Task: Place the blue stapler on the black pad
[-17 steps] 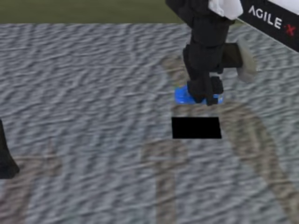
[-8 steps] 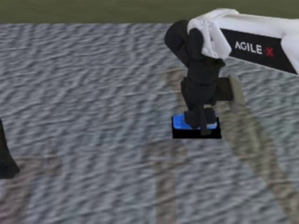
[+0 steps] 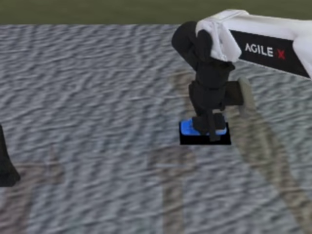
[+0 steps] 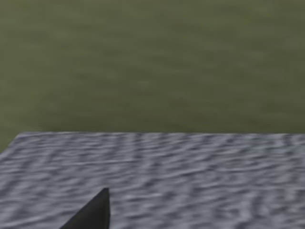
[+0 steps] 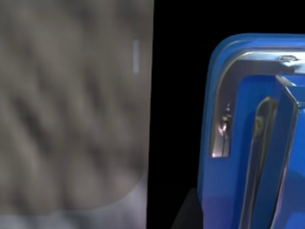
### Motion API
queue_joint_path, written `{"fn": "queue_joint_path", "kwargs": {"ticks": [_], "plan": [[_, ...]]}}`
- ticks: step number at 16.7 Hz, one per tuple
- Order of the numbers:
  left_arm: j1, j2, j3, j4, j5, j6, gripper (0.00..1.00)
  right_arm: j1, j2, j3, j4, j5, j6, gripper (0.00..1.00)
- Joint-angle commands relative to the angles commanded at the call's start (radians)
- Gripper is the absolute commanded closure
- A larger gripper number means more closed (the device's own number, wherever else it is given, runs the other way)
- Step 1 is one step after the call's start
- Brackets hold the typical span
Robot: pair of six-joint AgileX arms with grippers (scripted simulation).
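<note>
The right gripper (image 3: 210,129) pinches the stapler (image 3: 189,128), positioning it over the pad (image 3: 204,140) for release. The left gripper (image 3: 7,170) is parked at the table's left edge; its finger state cannot be determined.

1. From above I see even, soft light on the worktop (image 3: 97,97), without glare.
2. The long, pale brownish bands across the worktop toward the near edge are part of its pattern, not my right arm's shadow.
3. The black pad (image 3: 204,140) is flat black, with no shading.
4. In my right wrist view the worktop is much blurred, while the blue stapler (image 5: 252,143) shows small bright reflections on its silvery strip.
5. My left wrist view is evenly lit, slightly soft.
</note>
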Motion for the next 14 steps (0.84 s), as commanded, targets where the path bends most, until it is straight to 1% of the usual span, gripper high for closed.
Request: {"fn": "queue_joint_path", "kwargs": {"ticks": [8,9,14], "plan": [[0.0,0.0,0.0,0.0,0.0,0.0,0.0,0.0,0.0,0.0,0.0,0.0,0.0,0.02],[0.0,0.0,0.0,0.0,0.0,0.0,0.0,0.0,0.0,0.0,0.0,0.0,0.0,0.0],[0.0,0.0,0.0,0.0,0.0,0.0,0.0,0.0,0.0,0.0,0.0,0.0,0.0,0.0]]}}
